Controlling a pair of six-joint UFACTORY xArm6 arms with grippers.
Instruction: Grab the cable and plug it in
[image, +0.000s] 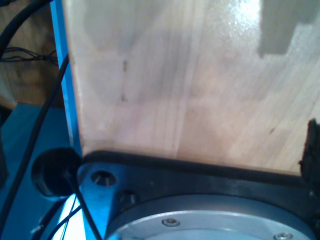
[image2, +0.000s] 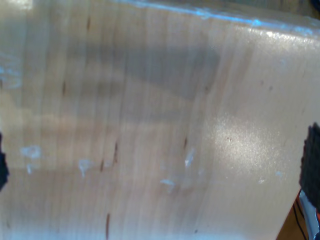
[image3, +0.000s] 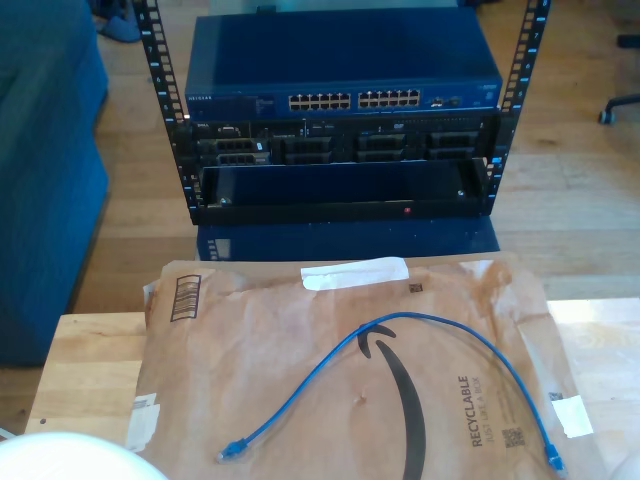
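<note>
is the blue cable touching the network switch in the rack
Apart. In the exterior view the cable lies looped on the brown paper mailer on the table, while the switch sits in the rack beyond the table edge, other rack gear and bare mailer showing between them.

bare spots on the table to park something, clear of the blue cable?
Bare wood table at the exterior view's left of the brown paper mailer, and a strip at its right. On the mailer, the band by the white label is free. The cable arcs across the middle; crowded there.

Both wrist views are blurry, w/ my first gripper's dark finger (image: 313, 147) and my second gripper's finger (image2: 311, 159) cut off at the frame edges so jaw state unreadable; switch (image3: 340, 62) port labels too small to read.
</note>
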